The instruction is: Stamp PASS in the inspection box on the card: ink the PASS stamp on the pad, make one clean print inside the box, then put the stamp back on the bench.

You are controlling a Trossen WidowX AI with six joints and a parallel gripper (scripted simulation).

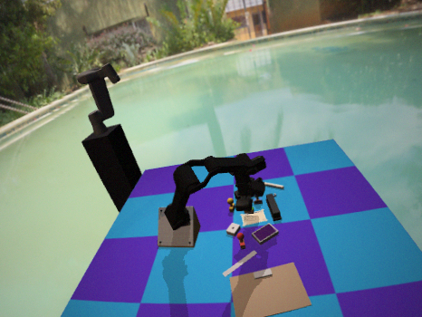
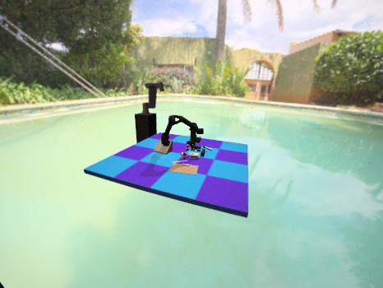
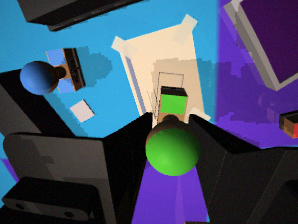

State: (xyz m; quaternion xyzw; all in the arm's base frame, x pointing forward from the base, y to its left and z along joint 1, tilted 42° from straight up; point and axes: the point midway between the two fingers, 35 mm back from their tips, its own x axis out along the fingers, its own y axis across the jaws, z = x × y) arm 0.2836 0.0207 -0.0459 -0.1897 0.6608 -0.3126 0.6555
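Observation:
My gripper (image 3: 170, 119) (image 1: 244, 205) (image 2: 193, 148) is shut on the PASS stamp, on the neck just below its round green knob (image 3: 172, 150). The stamp's green base (image 3: 173, 103) is over the cream card (image 3: 161, 52) (image 1: 254, 219), covering the lower part of the thin-lined inspection box (image 3: 170, 74). I cannot tell whether the base touches the card. The ink pad (image 3: 265, 35) (image 1: 264, 233), purple with a grey rim, lies just right of the card.
A blue-knobbed stamp (image 3: 39, 77) lies left of the card and a red stamp (image 3: 289, 124) (image 1: 241, 239) near the pad. A yellow stamp (image 1: 230, 202), a white block (image 1: 233, 228), a black bar (image 1: 273, 206), a ruler (image 1: 239, 264) and a brown board (image 1: 269, 290) lie around.

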